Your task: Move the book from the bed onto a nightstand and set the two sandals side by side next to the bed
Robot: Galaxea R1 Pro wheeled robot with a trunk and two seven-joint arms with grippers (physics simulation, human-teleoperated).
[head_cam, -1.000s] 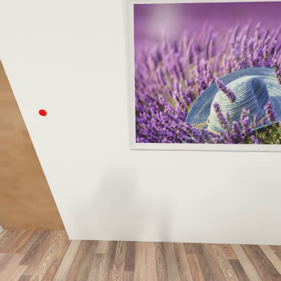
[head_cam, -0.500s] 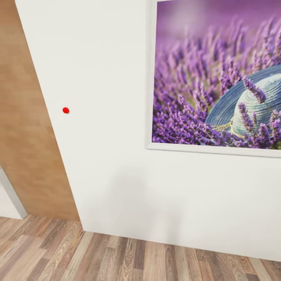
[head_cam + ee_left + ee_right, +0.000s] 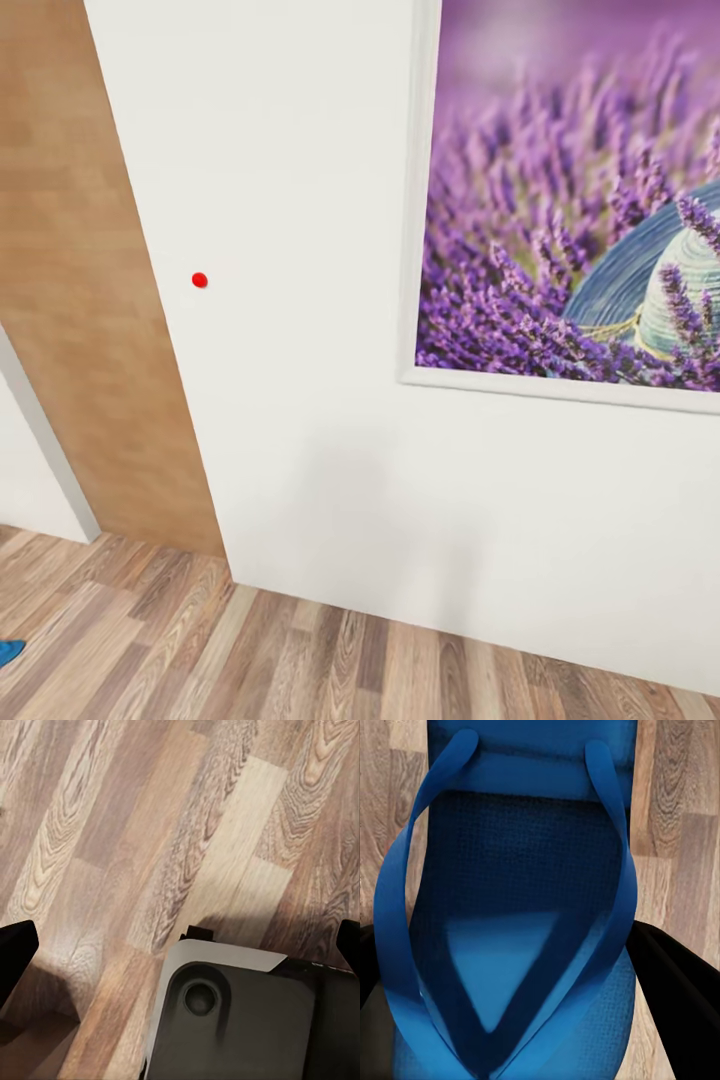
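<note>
Blue foam-like sandal (image 3: 510, 922) is seen close between the right gripper's (image 3: 521, 1012) dark fingers (image 3: 675, 997), apparently pinched at the sole edges, judged light and flexible; left gripper (image 3: 180, 945) is spread over floor (image 3: 112, 832).

White wall (image 3: 300, 430) seen close up, small red dot (image 3: 199, 280) set on it, framed lavender picture (image 3: 580, 220) with a blue hat hung beside, light wood panel (image 3: 80, 300) beyond its edge, wood-plank floor (image 3: 300, 660) below, bright blue sandal (image 3: 8, 653) tip cut by the frame's edge

Bright, even light; soft wall (image 3: 300, 350) shadow
</note>
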